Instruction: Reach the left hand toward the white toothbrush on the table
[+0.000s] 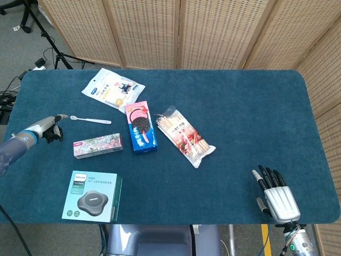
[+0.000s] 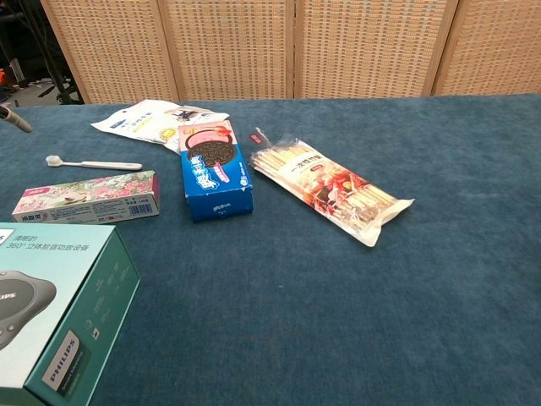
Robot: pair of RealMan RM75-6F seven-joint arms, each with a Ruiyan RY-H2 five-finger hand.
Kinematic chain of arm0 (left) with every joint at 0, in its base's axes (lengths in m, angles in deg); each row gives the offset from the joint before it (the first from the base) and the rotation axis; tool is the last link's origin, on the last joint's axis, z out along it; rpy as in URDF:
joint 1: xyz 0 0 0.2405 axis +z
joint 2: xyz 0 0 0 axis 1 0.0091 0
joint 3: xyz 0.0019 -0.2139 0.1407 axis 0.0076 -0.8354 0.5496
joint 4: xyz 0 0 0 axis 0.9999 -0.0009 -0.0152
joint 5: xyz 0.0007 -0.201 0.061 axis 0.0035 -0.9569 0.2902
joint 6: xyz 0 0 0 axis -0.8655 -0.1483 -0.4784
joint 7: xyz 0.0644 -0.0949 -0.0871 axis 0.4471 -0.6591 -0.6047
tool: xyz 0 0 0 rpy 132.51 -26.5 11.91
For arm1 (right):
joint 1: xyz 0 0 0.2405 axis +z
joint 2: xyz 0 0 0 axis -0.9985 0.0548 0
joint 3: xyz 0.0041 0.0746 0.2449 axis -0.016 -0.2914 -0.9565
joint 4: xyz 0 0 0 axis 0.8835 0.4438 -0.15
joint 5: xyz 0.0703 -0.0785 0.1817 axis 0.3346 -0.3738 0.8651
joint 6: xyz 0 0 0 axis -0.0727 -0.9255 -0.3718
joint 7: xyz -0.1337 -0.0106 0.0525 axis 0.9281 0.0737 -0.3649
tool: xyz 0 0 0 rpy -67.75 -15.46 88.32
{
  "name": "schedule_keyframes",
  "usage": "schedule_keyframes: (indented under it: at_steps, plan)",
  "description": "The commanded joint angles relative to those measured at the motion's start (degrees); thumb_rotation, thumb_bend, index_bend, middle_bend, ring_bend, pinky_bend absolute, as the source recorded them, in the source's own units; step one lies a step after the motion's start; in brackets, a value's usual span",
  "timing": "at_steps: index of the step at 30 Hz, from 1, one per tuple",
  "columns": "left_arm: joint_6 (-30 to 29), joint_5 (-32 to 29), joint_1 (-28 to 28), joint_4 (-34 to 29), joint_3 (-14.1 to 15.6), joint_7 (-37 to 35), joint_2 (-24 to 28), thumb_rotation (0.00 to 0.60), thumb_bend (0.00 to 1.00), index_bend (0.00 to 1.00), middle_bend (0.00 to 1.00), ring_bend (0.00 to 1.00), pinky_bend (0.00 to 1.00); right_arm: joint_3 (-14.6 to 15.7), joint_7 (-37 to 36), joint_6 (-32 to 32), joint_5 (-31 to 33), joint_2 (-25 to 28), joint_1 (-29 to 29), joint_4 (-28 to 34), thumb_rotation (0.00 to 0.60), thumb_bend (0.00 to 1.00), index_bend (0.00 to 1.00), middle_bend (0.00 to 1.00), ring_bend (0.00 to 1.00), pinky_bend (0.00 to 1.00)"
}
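On the blue counter (image 1: 240, 106), far-left part, lies the white toothbrush (image 1: 90, 120), flat, bristle end pointing left, handle running right. My left robot hand (image 1: 49, 128) sits just left of the bristle end, not touching it; one fingertip sticks out toward the brush, the rest look curled in, holding nothing. I can't tell more, it's small in the head view, and the chest view only catches a tip at the left edge.

To do this well, I'd come in low from the left, spread the fingers before arriving, and stop over the handle rather than the head.

What's around, biggest first: teal speaker box (image 1: 91, 196) near-left, well apart. Chopstick packet (image 1: 185, 136) mid-counter. White snack pouch (image 1: 112, 88) at the far side, near the brush. Blue cookie box (image 1: 141, 127) right of the handle end. Floral toothpaste box (image 1: 98, 145) just nearside of the brush, so that's the one I could clip if I drift toward myself.

My right robot hand (image 1: 276, 194) rests at the near-right edge, fingers spread, holding nothing.
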Motion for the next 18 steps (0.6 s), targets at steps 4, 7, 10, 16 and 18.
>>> schedule_keyframes:
  at_steps: [4,7,10,16,18]
  plan:
    - [3.3,2.5,-1.7,4.9,0.9,-3.3,-2.8,0.6,1.0,0.0,0.65,0.72,0.63,0.0,-0.1,0.0,-0.1,-0.3,0.2,-0.4,0.6,0.47,0.0,0.0,0.0,0.08]
    - [4.2,3.5,-2.2,6.8,1.4,-4.8,-4.1,0.6,1.0,0.0,0.65,0.72,0.63,0.0,-0.1,-0.2,0.2,-0.5,0.3,-0.7,0.6,0.47,0.0,0.0,0.0,0.08]
    - [5.2,4.4,-2.5,8.3,1.6,-6.2,-5.3,0.6,1.0,0.0,0.65,0.72,0.63,-0.1,-0.1,-0.4,0.6,-0.5,0.4,-0.8,0.6,0.47,0.0,0.0,0.0,0.08]
    - [6.2,6.3,-2.6,10.9,1.4,-8.0,-7.5,0.6,1.0,0.0,0.65,0.72,0.63,-0.1,-0.2,-0.6,0.9,-0.6,0.5,-1.0,0.6,0.47,0.0,0.0,0.0,0.08]
    - [6.3,6.9,-2.5,11.8,1.3,-8.5,-8.2,0.6,1.0,0.0,0.65,0.72,0.63,-0.1,-0.3,-0.5,1.0,-0.5,0.5,-1.0,0.6,0.47,0.0,0.0,0.0,0.08]
